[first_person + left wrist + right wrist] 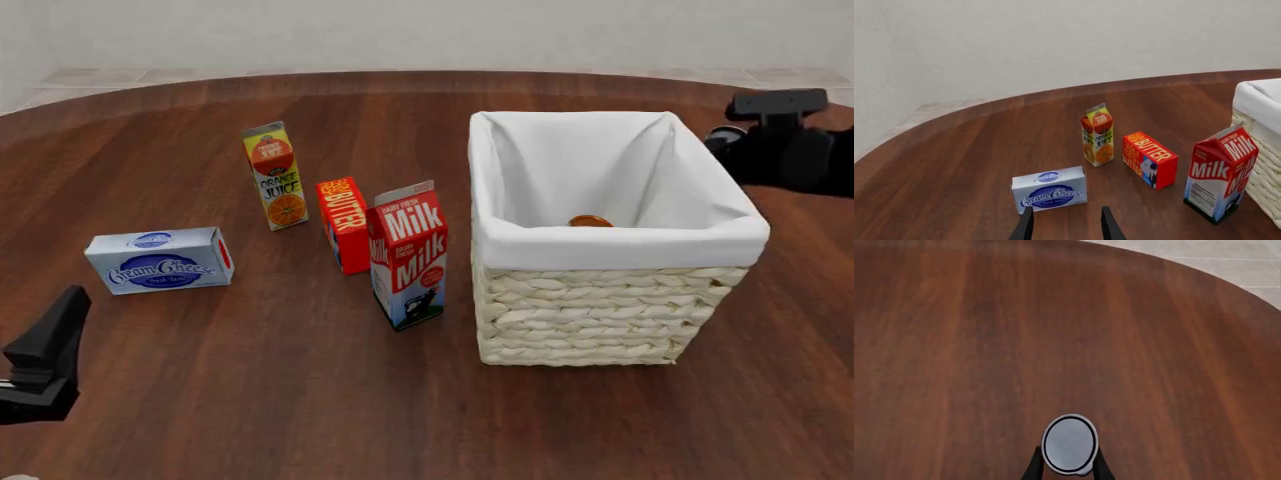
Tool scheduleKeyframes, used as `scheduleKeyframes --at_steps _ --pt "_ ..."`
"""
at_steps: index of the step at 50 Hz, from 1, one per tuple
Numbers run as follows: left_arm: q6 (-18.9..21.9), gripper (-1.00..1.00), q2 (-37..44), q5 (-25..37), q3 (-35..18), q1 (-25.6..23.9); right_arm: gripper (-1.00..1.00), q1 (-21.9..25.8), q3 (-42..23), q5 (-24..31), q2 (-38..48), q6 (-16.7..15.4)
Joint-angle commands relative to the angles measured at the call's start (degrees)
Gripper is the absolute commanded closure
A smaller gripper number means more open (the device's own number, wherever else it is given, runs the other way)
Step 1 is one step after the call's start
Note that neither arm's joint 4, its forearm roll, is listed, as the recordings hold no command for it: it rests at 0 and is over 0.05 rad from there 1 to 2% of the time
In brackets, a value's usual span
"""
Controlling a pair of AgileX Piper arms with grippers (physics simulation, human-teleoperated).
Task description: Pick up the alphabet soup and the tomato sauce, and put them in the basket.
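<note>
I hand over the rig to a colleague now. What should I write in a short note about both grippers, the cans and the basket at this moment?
The left gripper is open and empty, low near the cream cheese box.
The right gripper looks shut on the alphabet soup. Only its silver-grey top shows, and the arm is beyond the far right corner of the basket.
Done, probably: an orange-brown round thing lies in the basket, perhaps the tomato sauce.
Left to do: carry the alphabet soup over the basket and release it.
</note>
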Motion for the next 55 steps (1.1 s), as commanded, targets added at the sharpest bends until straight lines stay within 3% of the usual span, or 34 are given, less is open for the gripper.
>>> scheduleKeyframes --at_steps 1,55 --pt "-0.1 -1.0 -0.4 0.3 0.0 -0.1 1.0 0.5 0.6 0.0 -2.8 0.2" --pt "-0.3 -1.0 -1.7 1.1 0.0 -0.5 1.0 2.8 1.5 3.4 -15.6 -0.3"
